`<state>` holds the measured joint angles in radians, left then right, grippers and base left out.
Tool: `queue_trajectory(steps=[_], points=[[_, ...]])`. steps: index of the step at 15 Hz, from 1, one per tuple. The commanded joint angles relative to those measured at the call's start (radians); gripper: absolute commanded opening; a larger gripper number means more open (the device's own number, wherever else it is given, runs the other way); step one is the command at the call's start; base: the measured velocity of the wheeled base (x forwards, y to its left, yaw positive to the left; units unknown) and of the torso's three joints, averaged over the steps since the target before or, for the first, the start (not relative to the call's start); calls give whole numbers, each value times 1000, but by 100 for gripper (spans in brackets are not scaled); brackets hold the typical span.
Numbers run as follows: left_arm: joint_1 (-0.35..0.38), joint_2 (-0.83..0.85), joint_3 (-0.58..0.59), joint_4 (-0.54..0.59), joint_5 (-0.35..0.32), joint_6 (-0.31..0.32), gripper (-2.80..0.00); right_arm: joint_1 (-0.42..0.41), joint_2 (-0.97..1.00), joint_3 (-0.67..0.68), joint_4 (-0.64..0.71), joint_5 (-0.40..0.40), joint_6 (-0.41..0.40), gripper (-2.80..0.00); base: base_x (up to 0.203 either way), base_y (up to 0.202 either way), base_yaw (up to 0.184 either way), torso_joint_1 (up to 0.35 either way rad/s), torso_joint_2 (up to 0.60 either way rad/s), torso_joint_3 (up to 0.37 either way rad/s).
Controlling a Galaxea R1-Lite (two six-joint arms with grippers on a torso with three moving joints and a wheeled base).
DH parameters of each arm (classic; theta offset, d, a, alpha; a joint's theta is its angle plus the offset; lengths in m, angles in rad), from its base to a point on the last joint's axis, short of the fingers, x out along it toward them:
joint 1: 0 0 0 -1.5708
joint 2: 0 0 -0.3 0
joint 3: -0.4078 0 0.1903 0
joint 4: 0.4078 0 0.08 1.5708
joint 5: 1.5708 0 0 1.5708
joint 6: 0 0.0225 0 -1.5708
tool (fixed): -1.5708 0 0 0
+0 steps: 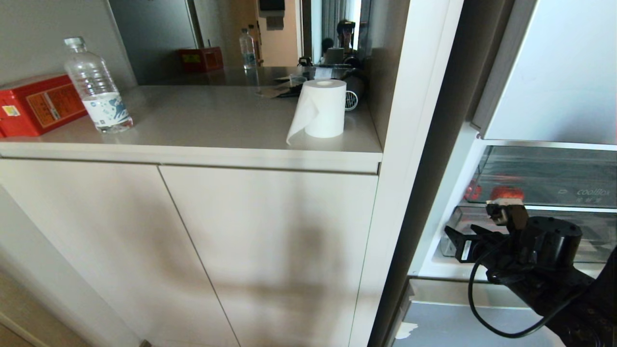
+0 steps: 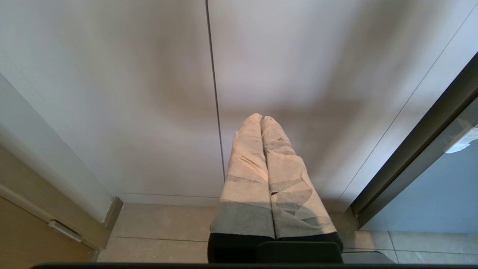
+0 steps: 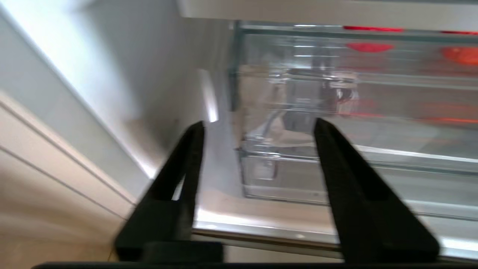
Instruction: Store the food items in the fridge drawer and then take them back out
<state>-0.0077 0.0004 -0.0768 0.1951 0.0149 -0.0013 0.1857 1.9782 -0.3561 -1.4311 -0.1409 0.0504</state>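
Note:
My right gripper hovers at the left front corner of the fridge drawer, a clear plastic box low in the open fridge. In the right wrist view the gripper is open, with nothing between its black fingers, and the drawer lies just ahead. A red fruit shows through the clear plastic just above the gripper, with a second red patch to its left. In the wrist view they are blurred red shapes. The upper drawer holds them. My left gripper is shut and empty, low before the cabinet door.
Left of the fridge runs a beige counter over white cabinet doors. It carries a water bottle, a paper roll and a red box. A pale-blue door panel hangs above the compartments, and another lies below.

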Motion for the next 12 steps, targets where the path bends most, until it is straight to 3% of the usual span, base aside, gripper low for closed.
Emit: queue_trajectory(steps=[1, 7, 12], points=[[0, 0, 0, 1, 0, 0, -280, 21, 3, -7, -9, -3, 1, -280, 0, 0, 0, 0, 0, 0], [0, 0, 0, 1, 0, 0, -280, 45, 8, -24, -8, -5, 11, -280, 0, 0, 0, 0, 0, 0], [0, 0, 0, 1, 0, 0, -280, 56, -106, 105, -7, -3, 9, -280, 0, 0, 0, 0, 0, 0]])
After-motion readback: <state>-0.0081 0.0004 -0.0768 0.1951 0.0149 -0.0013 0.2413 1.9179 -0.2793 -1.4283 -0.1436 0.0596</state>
